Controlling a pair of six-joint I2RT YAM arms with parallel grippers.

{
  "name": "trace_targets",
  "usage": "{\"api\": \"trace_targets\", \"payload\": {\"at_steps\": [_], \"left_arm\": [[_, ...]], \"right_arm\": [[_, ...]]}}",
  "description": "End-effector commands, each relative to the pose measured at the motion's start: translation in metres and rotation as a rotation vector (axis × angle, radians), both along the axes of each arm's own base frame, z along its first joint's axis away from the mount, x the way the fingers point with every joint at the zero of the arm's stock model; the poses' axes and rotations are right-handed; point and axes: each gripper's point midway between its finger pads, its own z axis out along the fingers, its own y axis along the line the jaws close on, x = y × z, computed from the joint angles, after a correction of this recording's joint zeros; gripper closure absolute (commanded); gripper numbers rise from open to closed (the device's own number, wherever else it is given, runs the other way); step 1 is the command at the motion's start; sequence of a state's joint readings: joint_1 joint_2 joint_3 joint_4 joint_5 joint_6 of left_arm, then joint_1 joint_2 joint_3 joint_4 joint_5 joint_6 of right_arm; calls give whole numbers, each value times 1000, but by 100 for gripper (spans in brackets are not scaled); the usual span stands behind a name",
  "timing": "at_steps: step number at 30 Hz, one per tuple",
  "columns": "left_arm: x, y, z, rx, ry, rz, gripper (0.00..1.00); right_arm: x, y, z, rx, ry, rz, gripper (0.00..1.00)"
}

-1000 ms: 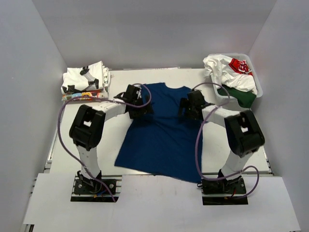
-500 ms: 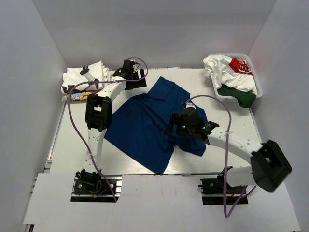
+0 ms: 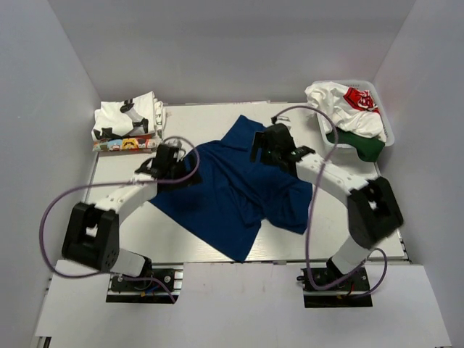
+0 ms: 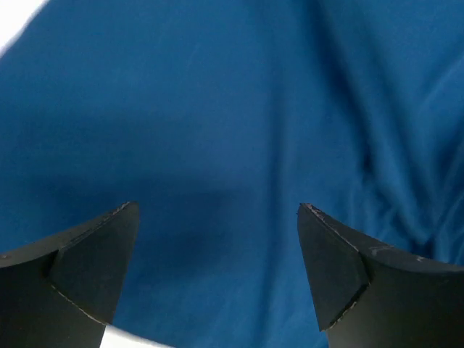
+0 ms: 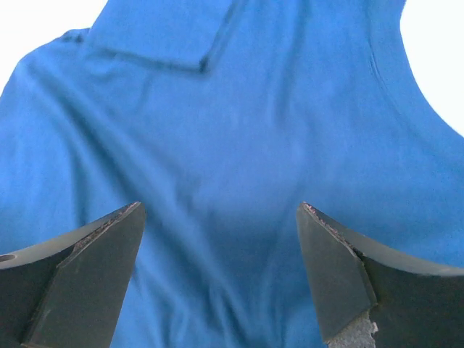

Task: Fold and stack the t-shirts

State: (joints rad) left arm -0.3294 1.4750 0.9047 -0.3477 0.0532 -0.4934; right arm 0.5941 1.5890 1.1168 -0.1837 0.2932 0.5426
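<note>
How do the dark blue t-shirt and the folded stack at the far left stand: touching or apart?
Apart. The top view shows bare table between the dark blue t-shirt and the folded stack.

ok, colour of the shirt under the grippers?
Plain dark blue t-shirt, best seen in the top external view.

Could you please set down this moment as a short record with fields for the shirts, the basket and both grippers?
blue t-shirt: rumpled and askew in the middle of the table, not neatly folded
folded stack: far left corner, white printed tee on top
basket: far right corner, holds loose shirts in white, red print and green
left gripper: jaws open over the blue t-shirt's left side, holding nothing
right gripper: jaws open over its far part, holding nothing
</note>
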Motion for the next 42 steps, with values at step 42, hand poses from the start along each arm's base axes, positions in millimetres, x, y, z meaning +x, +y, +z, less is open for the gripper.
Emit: {"api": "trace_targets", "payload": {"at_steps": [42], "left_arm": [[172,33,117,19,-307,124,0]], "right_arm": [[4,-40,7,-81,56,133,10]]}}
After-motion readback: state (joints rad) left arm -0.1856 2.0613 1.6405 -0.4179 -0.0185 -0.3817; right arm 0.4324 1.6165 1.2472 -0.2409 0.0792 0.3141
